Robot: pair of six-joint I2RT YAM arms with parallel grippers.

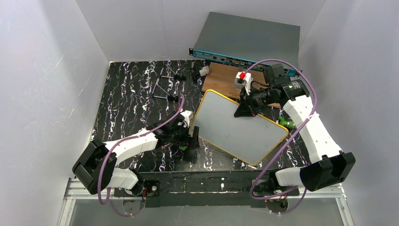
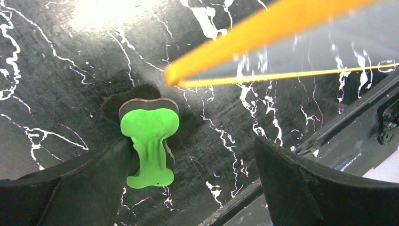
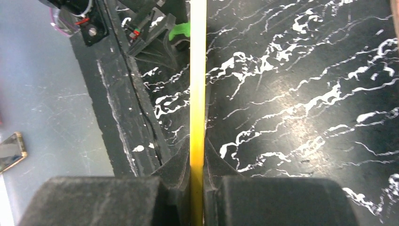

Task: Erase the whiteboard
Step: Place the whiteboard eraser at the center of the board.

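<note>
The whiteboard, white with a thin orange-yellow frame, stands tilted over the black marbled table, and its face looks blank. My right gripper is shut on its far edge, the yellow frame pinched between the jaws. A green eraser with dark felt under it lies on the table by the board's near left corner. My left gripper stands open over it, and the eraser rests against the inner side of the left finger. From above, the eraser peeks out under the left gripper.
A brown wooden board lies behind the whiteboard. A grey box with a blue front sits at the back. Thin metal rods lie back left. A green object lies by the right arm.
</note>
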